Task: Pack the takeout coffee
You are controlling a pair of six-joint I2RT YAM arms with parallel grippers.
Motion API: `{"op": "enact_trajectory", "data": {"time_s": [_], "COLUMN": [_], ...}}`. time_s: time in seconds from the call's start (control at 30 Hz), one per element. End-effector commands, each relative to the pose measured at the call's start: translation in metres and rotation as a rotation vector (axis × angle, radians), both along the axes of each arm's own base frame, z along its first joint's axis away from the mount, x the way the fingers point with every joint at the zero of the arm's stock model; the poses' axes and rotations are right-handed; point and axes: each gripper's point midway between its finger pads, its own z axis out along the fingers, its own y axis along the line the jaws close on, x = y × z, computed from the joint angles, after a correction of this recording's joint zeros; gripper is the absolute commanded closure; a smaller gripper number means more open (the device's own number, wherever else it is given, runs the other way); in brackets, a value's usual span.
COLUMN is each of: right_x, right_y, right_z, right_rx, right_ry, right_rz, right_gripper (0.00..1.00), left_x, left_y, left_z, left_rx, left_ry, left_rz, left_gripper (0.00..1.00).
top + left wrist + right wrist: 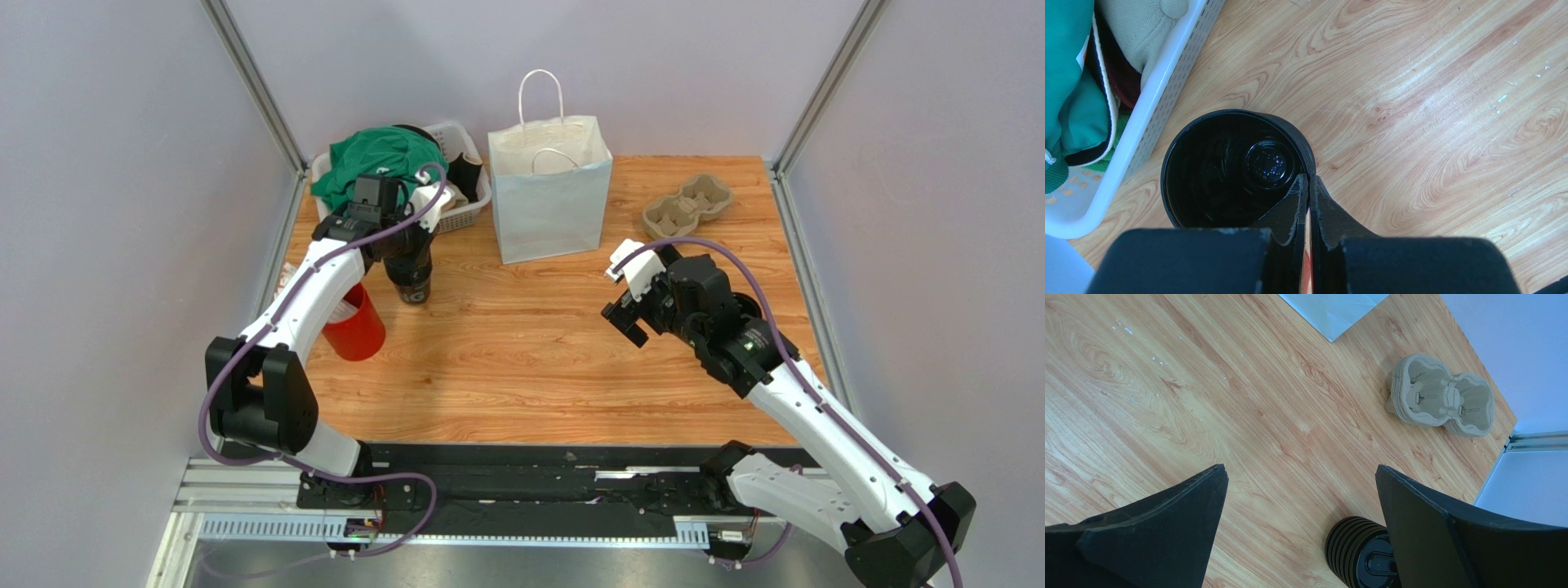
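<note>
My left end effector (1309, 181) pinches the rim of the open black cup (1211, 177), just beside the basket wall (1168, 86). My right end effector (1300, 502) hangs wide open above the counter (1229, 386), with the stack of cup lids near it.

Finding the paper bag (552, 196) standing at the back middle of the table (540, 368), flanked by the basket (472, 208) just left and the cup carrier (688, 206) lying to the right. Spotting an open cup (413, 276) standing just before the basket, a second cup (358, 331) nearer and further left. Finding the stack of cup (1355, 554) lids standing well before the carrier.
</note>
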Motion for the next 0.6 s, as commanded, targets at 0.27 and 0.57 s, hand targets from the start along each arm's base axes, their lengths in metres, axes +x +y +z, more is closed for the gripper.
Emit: {"op": "enact_trajectory", "data": {"time_s": [0.27, 0.57], "right_x": [0.006, 0.007], "right_y": [0.003, 0.003], "right_z": [0.013, 0.012], "right_rx": [0.012, 0.009], "right_ry": [-0.064, -0.060], "right_rz": [0.001, -0.001], "right_gripper": [0.02, 0.02], "left_x": [0.016, 0.015], "left_y": [0.007, 0.011], "left_z": [0.041, 0.054], "left_rx": [-0.012, -0.012], "left_ry": [-0.152, -0.209], "left_rz": [0.057, 0.078], "left_gripper": [1.00, 1.00]}}
